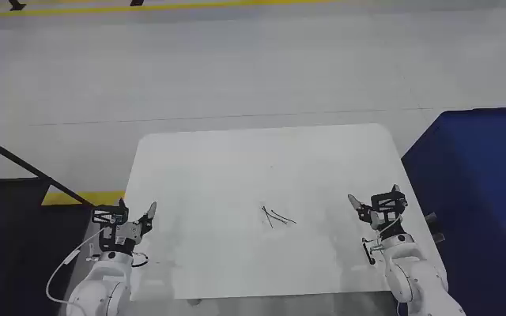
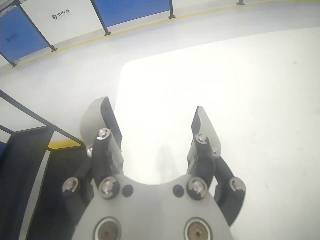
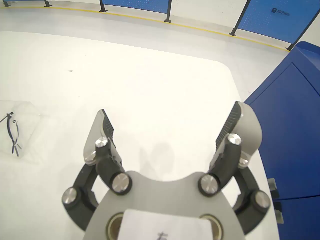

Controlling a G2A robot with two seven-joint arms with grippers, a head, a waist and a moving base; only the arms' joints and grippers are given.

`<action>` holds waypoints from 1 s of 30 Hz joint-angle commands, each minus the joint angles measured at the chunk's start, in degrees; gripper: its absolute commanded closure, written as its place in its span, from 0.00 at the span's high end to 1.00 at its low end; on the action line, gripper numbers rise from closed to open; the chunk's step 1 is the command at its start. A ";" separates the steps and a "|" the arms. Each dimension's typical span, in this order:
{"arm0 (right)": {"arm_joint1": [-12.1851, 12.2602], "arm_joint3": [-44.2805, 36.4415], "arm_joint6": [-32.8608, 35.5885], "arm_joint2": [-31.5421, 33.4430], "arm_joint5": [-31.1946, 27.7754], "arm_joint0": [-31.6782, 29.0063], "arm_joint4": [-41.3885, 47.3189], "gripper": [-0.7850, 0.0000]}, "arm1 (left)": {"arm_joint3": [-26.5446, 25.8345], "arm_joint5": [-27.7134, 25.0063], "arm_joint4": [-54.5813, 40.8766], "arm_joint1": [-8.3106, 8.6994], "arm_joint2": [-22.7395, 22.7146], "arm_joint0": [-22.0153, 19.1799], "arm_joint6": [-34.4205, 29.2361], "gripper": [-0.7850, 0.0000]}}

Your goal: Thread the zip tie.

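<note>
Two robot grippers are hovering over the near corners of a white table (image 1: 237, 158) while a small cluster of black zip ties (image 1: 277, 216) is lying untouched near its middle, slightly toward 6 o'clock in the top view. The left gripper (image 1: 136, 209) is sitting at 9 o'clock from the ties, well apart from them, its fingers spread wide and holding nothing, as its wrist view (image 2: 151, 104) is showing. The right gripper (image 1: 375, 199) is sitting at 3 o'clock, likewise spread and empty (image 3: 169, 108). In the right wrist view the ties (image 3: 11, 133) are resting on what looks like a clear plastic sheet (image 3: 27, 116). A blue cabinet (image 1: 466, 182) is standing just beside the table's 3 o'clock edge.
</note>
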 commanded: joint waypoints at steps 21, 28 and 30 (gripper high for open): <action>-0.06 -21.05 65.99 -11.33 -3.65 18.20 18.98 1.00 | 0.00 0.00 0.00 0.00 0.00 0.00 0.00 1.00; -0.11 -20.90 66.27 -11.72 -3.84 17.98 20.28 1.00 | 0.00 0.00 0.00 0.00 0.00 0.00 0.00 1.00; -0.37 -19.04 71.96 -13.00 -3.60 20.35 31.74 1.00 | 0.00 0.00 0.00 0.00 0.00 0.00 0.00 1.00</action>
